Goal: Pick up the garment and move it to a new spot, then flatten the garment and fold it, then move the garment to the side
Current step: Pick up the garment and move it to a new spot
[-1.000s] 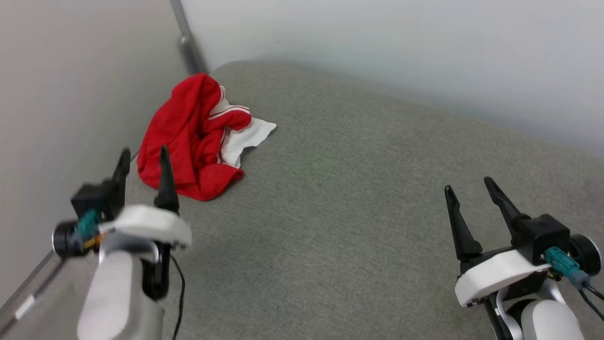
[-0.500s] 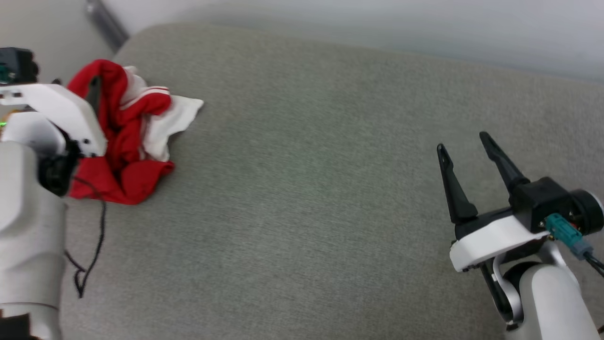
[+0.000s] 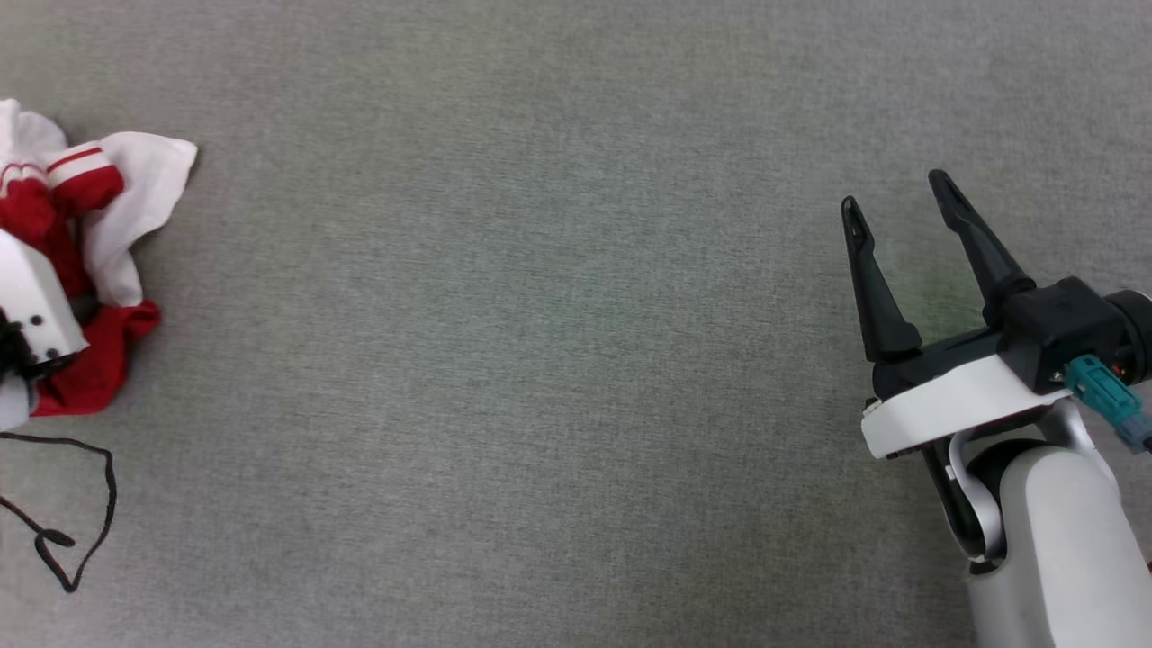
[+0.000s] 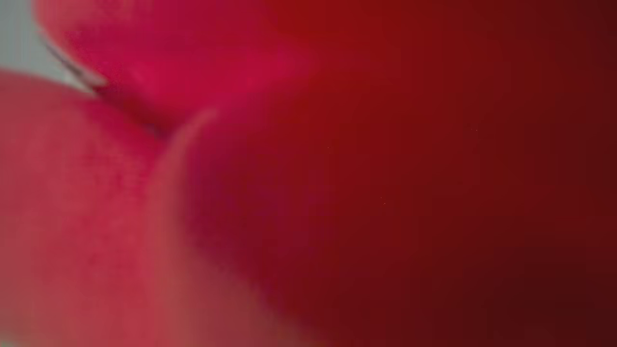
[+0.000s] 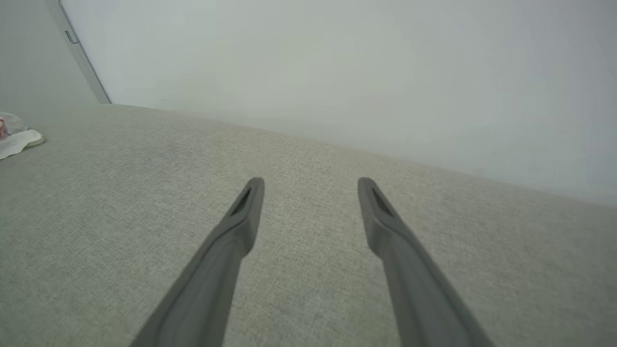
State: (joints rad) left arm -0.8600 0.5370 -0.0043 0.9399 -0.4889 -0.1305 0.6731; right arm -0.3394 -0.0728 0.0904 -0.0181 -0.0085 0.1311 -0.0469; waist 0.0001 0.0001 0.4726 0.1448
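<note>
The garment [image 3: 90, 225], a crumpled heap of red cloth with white parts and striped trim, lies at the far left edge of the head view. My left arm's white wrist shell [image 3: 27, 306] sits right over it, and its fingers are hidden from the head camera. Blurred red cloth [image 4: 337, 168] presses close to the lens in the left wrist view. My right gripper [image 3: 895, 193] hovers open and empty over the grey surface at the far right, well away from the garment. Between the right gripper's spread fingers [image 5: 311, 185] there is nothing, and a white bit of the garment [image 5: 17, 137] lies far off to its left.
The grey fabric surface [image 3: 540, 360] stretches wide between the two arms. A black cable [image 3: 72, 540] loops on it at the lower left. A pale wall [image 5: 337, 72] with a grey corner strip [image 5: 82, 62] bounds the surface's far side.
The head camera has swung down and right, so the garment now sits at the picture's left edge. My left arm has reached forward into the garment. The right gripper stays open.
</note>
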